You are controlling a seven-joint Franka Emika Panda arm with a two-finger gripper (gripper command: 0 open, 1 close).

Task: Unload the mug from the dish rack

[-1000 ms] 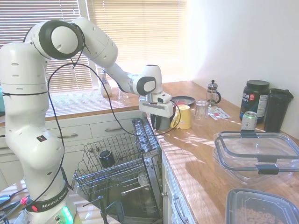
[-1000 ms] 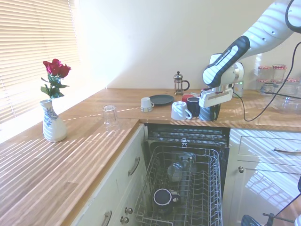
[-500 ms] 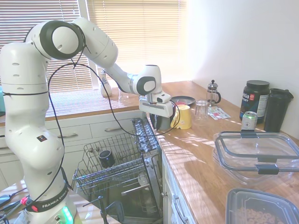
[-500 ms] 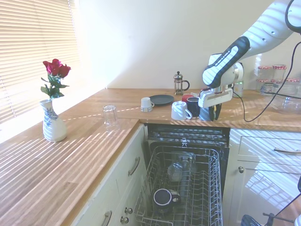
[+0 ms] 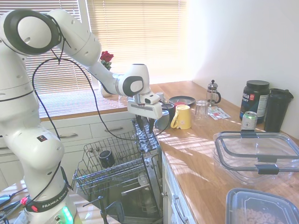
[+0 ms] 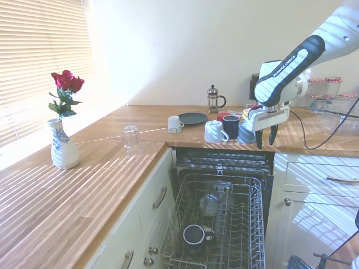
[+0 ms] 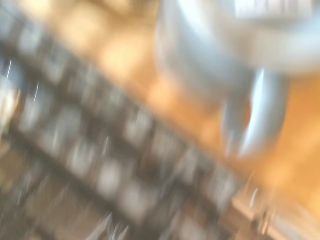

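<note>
"FRANKA EMIKA" marks the arm; the pincer (image 6: 266,139) hangs spread (holding nothing) beside the grey mug (image 6: 245,133).

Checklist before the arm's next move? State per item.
1. Mug out of the rack: ok, it stands on the counter beside the navy mug.
2. Gripper released: ok, open with nothing between the fingers.
3. Gripper clear of the mug: ok by the second exterior view, though it hangs close beside it.
4. Mug safely back from the counter edge: cannot tell, it sits near the edge.
5. Wrist view usable: not ok, blurred.
6. Path over the rack: ok, only a black mug and a clear glass low in it.
</note>
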